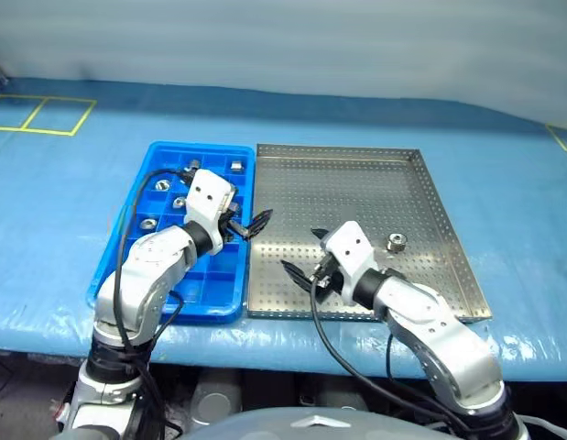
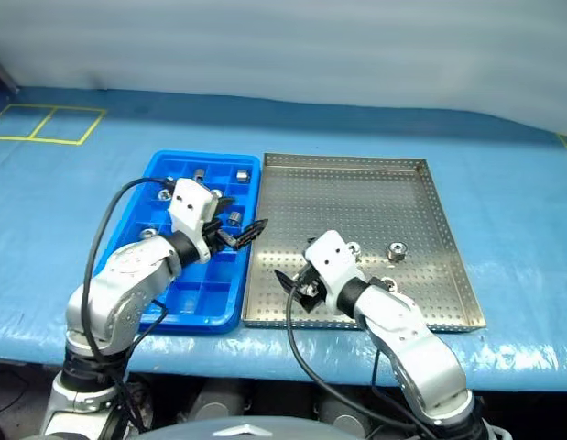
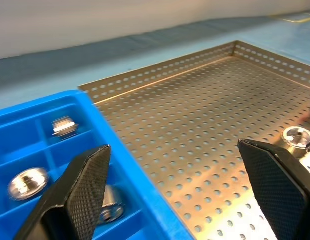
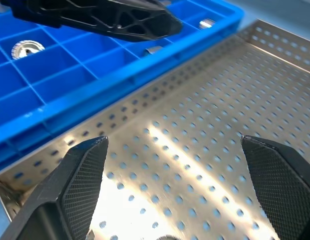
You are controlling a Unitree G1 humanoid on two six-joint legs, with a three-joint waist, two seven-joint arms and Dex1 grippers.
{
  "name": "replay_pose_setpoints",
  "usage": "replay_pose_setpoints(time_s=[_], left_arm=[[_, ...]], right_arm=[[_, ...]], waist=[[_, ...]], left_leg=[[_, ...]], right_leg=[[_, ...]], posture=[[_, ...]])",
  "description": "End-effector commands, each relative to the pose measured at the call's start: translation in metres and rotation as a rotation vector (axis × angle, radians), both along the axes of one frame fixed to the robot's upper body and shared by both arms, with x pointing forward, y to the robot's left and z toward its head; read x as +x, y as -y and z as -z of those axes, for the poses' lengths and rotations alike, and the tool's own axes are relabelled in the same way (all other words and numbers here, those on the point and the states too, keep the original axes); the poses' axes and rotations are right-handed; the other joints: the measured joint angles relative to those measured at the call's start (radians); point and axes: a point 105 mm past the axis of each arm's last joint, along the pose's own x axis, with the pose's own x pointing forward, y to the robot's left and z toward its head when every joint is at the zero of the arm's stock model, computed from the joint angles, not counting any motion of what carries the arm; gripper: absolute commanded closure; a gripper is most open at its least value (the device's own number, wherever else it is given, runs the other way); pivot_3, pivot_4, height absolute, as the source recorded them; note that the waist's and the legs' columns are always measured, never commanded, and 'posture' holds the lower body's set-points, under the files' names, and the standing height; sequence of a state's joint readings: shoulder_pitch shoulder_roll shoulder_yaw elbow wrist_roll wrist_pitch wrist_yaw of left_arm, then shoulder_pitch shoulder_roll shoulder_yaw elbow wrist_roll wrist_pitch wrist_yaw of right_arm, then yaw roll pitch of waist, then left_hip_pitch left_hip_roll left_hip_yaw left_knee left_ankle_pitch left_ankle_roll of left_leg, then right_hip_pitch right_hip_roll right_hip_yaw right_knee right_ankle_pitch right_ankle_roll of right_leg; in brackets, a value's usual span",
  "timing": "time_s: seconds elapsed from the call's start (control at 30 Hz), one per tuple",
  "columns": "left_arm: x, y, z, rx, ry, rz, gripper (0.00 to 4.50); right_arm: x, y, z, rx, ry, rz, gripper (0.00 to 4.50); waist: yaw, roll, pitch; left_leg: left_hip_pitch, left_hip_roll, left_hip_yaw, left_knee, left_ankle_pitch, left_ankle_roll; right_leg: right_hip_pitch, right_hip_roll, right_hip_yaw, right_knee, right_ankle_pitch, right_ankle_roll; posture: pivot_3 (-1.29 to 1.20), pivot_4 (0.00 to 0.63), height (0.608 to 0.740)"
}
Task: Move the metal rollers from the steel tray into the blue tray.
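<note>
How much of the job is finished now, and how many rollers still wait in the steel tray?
Mostly done: several metal rollers already sit in compartments of the blue tray. Nothing is in hand: the left gripper is open over the seam between the trays, and the right gripper is open and empty. At least three rollers remain in the steel tray, some partly hidden by the right arm.

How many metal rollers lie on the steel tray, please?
At least 3 visible: one roller on the steel tray's right half, at least two more beside the right arm; others may be hidden.
</note>
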State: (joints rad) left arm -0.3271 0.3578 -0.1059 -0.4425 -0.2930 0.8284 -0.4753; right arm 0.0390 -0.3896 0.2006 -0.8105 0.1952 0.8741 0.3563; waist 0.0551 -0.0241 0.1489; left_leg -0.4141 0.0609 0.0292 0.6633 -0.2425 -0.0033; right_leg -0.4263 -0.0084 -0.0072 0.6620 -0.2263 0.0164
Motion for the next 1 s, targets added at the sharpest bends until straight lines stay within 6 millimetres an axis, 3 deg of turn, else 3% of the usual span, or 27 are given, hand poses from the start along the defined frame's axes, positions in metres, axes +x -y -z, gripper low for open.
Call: replay_pose_setpoints(time_s=[0.03,0.23,0.43,0.8,1.0], left_arm=[[-0.001,0.02,-0.004,0.035,0.033,0.171,0.08],[-0.011,0.039,0.008,0.157,0.01,0.443,0.08],[-0.021,0.05,0.031,0.255,-0.046,0.632,0.08],[-0.029,0.073,0.056,0.365,-0.05,0.817,0.08],[-0.028,0.072,0.068,0.449,-0.053,0.85,0.08]], right_arm=[[-0.009,0.016,-0.009,0.0,0.033,0.087,0.0],[-0.028,0.029,-0.001,-0.013,-0.01,0.164,0.0],[-0.032,0.031,0.001,-0.004,-0.023,0.207,0.0],[-0.032,0.028,0.003,0.006,-0.024,0.216,0.0],[-0.032,0.028,0.002,0.011,-0.016,0.226,0.0]], waist=[[-0.014,0.0,0.0],[-0.045,0.001,0.0],[-0.066,0.001,0.0],[-0.069,0.001,0.0],[-0.071,0.001,0.0]], left_leg=[[0.0,0.0,0.0,0.0,0.0,0.0],[0.001,0.0,0.001,0.0,0.0,0.0],[0.001,0.0,0.003,0.001,0.0,0.0],[0.001,-0.001,0.004,0.001,0.0,0.0],[0.001,0.0,0.004,0.002,0.0,0.0]], right_leg=[[0.0,0.0,0.0,0.0,0.0,0.0],[-0.001,0.0,0.003,0.0,0.0,0.0],[0.0,0.0,0.004,0.001,-0.001,-0.001],[-0.001,0.0,0.005,0.001,-0.001,-0.001],[-0.001,0.0,0.006,0.001,-0.001,-0.001]], posture=[[0.02,0.15,0.74],[-0.02,0.15,0.74],[-0.04,0.15,0.74],[-0.06,0.15,0.74],[-0.07,0.15,0.74]])
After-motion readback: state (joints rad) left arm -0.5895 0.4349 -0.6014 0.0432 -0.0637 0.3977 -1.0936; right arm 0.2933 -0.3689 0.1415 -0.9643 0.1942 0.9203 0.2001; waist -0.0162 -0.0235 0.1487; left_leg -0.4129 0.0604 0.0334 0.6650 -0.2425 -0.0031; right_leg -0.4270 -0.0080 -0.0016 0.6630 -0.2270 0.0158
